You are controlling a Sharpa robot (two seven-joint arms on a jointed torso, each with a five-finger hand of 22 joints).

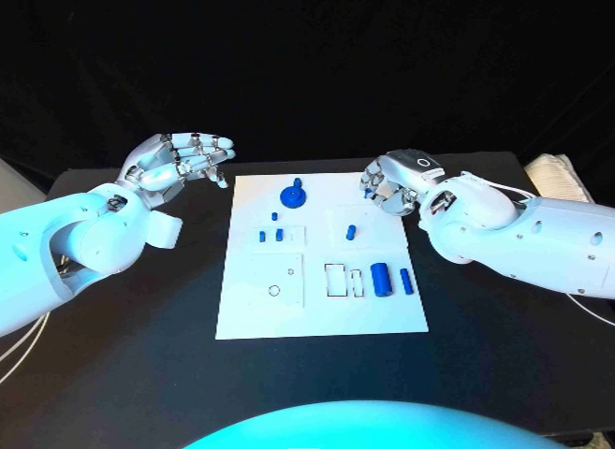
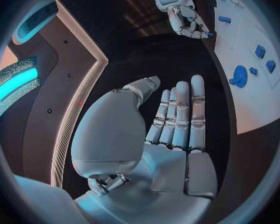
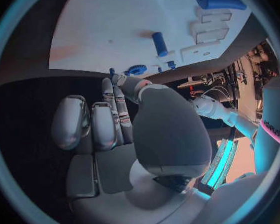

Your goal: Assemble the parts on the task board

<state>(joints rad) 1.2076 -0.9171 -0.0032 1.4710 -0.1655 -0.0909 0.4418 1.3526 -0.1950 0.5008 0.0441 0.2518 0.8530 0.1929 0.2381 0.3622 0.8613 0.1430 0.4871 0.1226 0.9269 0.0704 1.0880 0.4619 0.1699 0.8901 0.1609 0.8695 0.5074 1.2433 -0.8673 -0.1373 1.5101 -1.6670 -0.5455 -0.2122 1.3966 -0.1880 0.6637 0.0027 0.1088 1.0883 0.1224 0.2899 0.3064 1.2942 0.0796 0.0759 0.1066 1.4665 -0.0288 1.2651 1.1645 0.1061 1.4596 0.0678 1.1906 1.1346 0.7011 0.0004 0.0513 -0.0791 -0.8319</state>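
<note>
Head view. Task board (image 1: 254,313): white plate, centred on the black surface (image 1: 118,374). Parts on it: a round blue gear-like part (image 1: 294,195) near the far edge; small blue pegs (image 1: 272,234) left of centre; a short blue peg (image 1: 352,231) right of centre; a thick blue cylinder (image 1: 382,279) and a slimmer blue bar (image 1: 405,281) lying side by side toward the right edge, long axes running near-to-far. Left hand (image 1: 179,159): raised off the board's far-left corner, fingers loosely curled, nothing in it. Right hand (image 1: 395,182): at the board's far-right corner, fingers curled downward; whether anything is held cannot be told here.

Left wrist view. Left hand (image 2: 168,129): palm bare, fingers extended side by side, released. Task board (image 2: 258,99) lies off to one side, with the gear-like part (image 2: 238,76) the closest part.

Right wrist view. Right hand (image 3: 115,129): fingers bent, palm bare, a small blue peg pinched at the fingertips. Short blue peg (image 3: 159,44) lies on the board beyond the fingertips, long axis roughly along the hand's reach.

Judgement: the right hand is nearer the short peg, cylinder and bar, and is the likelier one to make the next pick.
</note>
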